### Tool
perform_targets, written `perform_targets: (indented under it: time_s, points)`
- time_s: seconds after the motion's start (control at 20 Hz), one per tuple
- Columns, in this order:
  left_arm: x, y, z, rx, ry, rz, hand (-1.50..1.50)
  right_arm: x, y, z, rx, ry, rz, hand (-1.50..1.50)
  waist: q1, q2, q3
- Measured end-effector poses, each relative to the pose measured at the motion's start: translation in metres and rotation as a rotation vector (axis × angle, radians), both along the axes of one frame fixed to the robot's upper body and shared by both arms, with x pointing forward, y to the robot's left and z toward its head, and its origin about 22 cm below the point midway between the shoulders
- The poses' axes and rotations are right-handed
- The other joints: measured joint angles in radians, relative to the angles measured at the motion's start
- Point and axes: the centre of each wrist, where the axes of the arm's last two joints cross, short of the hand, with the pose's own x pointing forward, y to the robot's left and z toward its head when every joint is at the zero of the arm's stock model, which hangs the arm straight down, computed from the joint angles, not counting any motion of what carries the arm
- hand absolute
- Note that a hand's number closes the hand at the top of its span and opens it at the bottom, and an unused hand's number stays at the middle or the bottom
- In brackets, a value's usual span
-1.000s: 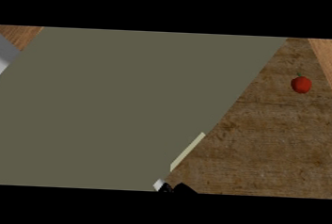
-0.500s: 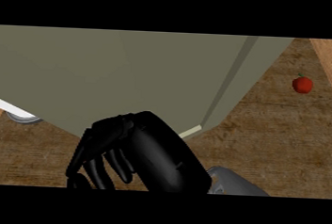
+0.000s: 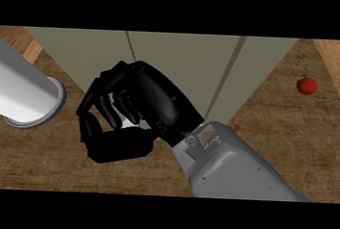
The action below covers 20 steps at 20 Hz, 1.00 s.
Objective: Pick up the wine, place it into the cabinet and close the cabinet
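My right hand [image 3: 141, 110] fills the middle of the head view, its grey forearm [image 3: 231, 169] coming in from the lower right. The fingers [image 3: 115, 103] hang relaxed and bent above the thumb [image 3: 120, 144], with a small pale spot showing in the gap between them. The hand lies in front of the olive-grey cabinet [image 3: 183, 52], whose panels run across the top with two thin seams. No wine is visible. My left hand does not show.
A pale cylinder with a flanged end [image 3: 21, 98] sticks in from the left. A small red round fruit [image 3: 306, 85] lies on the wooden counter [image 3: 286, 126] at the right.
The cabinet's grey face has swung back toward the top of the view. My right hand came in from below and rose to the middle. The pale cylinder at the left now looms larger.
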Motion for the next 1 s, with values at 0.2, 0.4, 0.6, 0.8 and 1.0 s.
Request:
perform_targets:
  time_s: [0.2, 0.4, 0.6, 0.8, 1.0]
  points:
    - [0.007, -0.009, -0.002, -0.006, 0.02, -0.021, -1.5, 0.02, -0.003, -0.002, 0.008, -0.018, 0.0, 1.5, -0.005, -0.003, -0.002]
    - [0.015, -0.022, -0.004, -0.008, 0.034, -0.038, -1.5, 0.039, -0.007, -0.005, 0.016, -0.035, 0.025, 1.5, -0.004, -0.006, -0.006]
    - [0.022, -0.032, -0.007, -0.016, 0.033, -0.039, -1.5, 0.055, -0.011, -0.004, 0.009, -0.048, 0.033, 1.5, -0.002, -0.005, -0.011]
    - [0.03, -0.038, -0.011, -0.022, 0.034, -0.034, -1.5, 0.07, -0.017, -0.006, 0.007, -0.081, 0.035, 1.5, 0.001, -0.005, -0.015]
    - [0.04, -0.045, -0.014, -0.027, 0.033, -0.026, -1.5, 0.076, -0.017, -0.007, 0.0, -0.096, 0.062, 1.5, -0.004, -0.008, -0.018]
